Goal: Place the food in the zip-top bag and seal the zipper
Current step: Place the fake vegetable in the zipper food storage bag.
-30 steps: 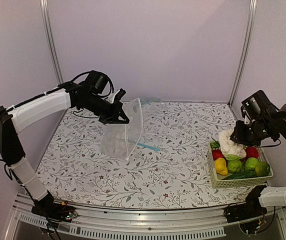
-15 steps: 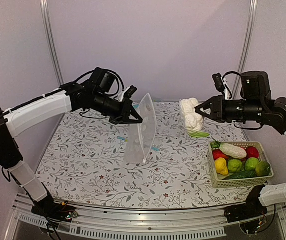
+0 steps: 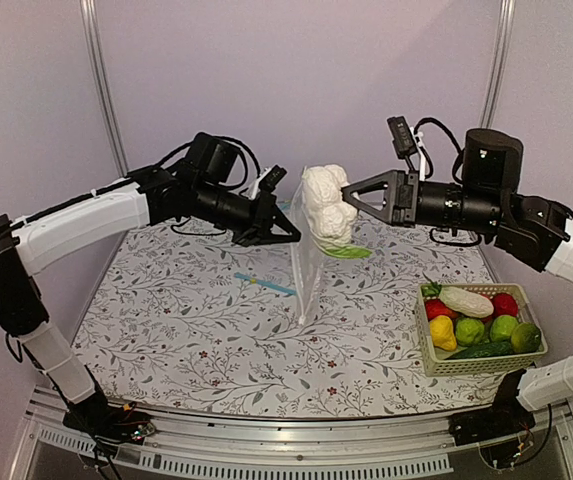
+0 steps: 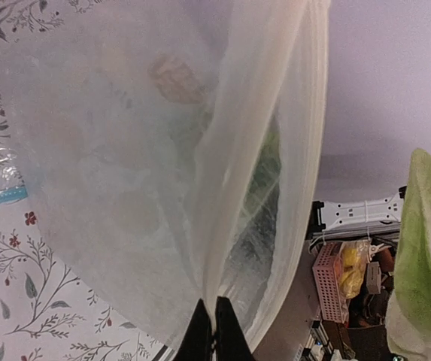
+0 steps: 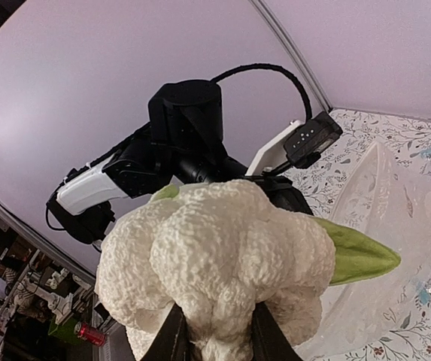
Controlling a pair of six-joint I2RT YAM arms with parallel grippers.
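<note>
My left gripper (image 3: pixel 288 232) is shut on the edge of the dotted clear zip-top bag (image 3: pixel 304 272) and holds it up so that it hangs over the table's middle. In the left wrist view the fingertips (image 4: pixel 213 331) pinch the bag's film (image 4: pixel 162 150). My right gripper (image 3: pixel 351 195) is shut on the white cauliflower (image 3: pixel 326 205) and holds it in the air against the bag's top. The right wrist view shows the cauliflower (image 5: pixel 215 263) close up, with the bag (image 5: pixel 396 218) behind it. I cannot make out the bag's zipper. The radish (image 3: pixel 466 300), lemon (image 3: pixel 443 332) and a green fruit (image 3: pixel 470 330) lie in the basket.
A green basket (image 3: pixel 481 368) stands at the right front and also holds red fruits (image 3: pixel 506 303) and a dark cucumber (image 3: pixel 481 351). A blue strip (image 3: pixel 266 284) of a fainter bag lies on the flowered table under the left arm. Walls close the back and sides.
My right gripper took the cauliflower out of the basket and carried it left and up to the bag. My left gripper raised the bag and moved it right.
</note>
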